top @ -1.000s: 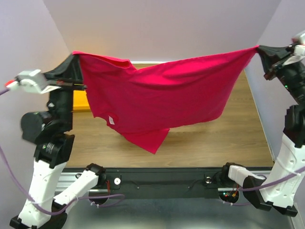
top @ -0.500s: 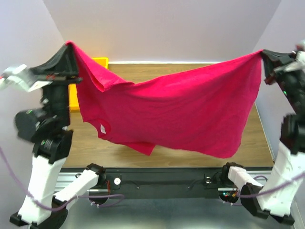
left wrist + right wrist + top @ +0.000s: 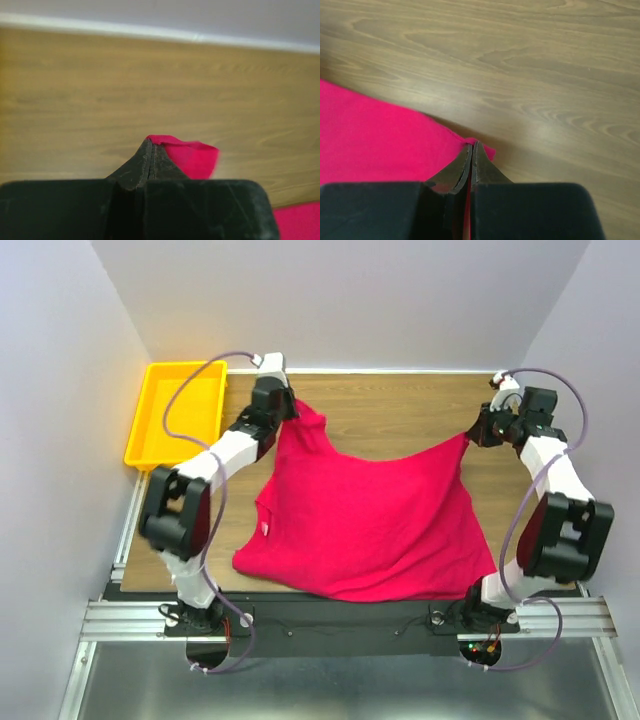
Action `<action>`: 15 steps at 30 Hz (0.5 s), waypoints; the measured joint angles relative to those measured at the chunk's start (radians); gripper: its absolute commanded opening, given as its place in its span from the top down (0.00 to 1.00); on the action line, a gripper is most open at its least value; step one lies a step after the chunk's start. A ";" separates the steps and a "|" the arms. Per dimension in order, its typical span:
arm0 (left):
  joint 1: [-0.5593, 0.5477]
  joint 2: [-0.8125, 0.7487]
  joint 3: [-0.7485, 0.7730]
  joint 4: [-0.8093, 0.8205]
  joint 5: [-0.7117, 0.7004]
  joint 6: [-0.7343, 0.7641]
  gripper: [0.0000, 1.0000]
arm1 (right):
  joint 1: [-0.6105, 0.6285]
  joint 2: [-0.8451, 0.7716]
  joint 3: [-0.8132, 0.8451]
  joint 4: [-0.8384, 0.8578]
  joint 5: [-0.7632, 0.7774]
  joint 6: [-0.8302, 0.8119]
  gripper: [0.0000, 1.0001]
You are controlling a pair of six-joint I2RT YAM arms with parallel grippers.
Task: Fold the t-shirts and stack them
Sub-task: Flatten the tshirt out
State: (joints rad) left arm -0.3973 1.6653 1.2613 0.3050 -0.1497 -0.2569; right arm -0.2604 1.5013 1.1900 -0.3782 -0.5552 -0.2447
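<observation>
A red t-shirt (image 3: pixel 370 515) lies spread over the middle of a wooden tabletop (image 3: pixel 400 405) and reaches its near edge. The left hand (image 3: pixel 292 410), fingers pressed together, pinches the shirt's far left corner. The right hand (image 3: pixel 470 437), also pressed together, pinches the far right corner. Both corners are held above the tabletop. A yellow tray (image 3: pixel 150 425) sits at the far left, apart from the shirt.

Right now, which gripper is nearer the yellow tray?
The left gripper, shut on the red t-shirt, near the yellow tray; the right gripper is across the table.
</observation>
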 measured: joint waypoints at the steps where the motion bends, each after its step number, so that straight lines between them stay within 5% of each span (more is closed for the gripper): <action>1: 0.000 0.071 0.005 -0.013 0.002 -0.009 1.00 | 0.000 0.028 0.001 0.019 -0.005 0.002 0.99; 7: 0.000 0.352 0.197 -0.127 -0.038 -0.049 1.00 | 0.023 0.288 0.131 0.131 0.006 0.031 1.00; 15: 0.016 0.417 0.406 -0.168 -0.155 -0.114 1.00 | 0.069 0.521 0.319 0.215 0.184 0.112 0.99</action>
State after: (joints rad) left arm -0.3809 2.0823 1.6676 0.1371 -0.3046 -0.3710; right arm -0.1913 2.0220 1.5093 -0.1635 -0.3714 -0.1329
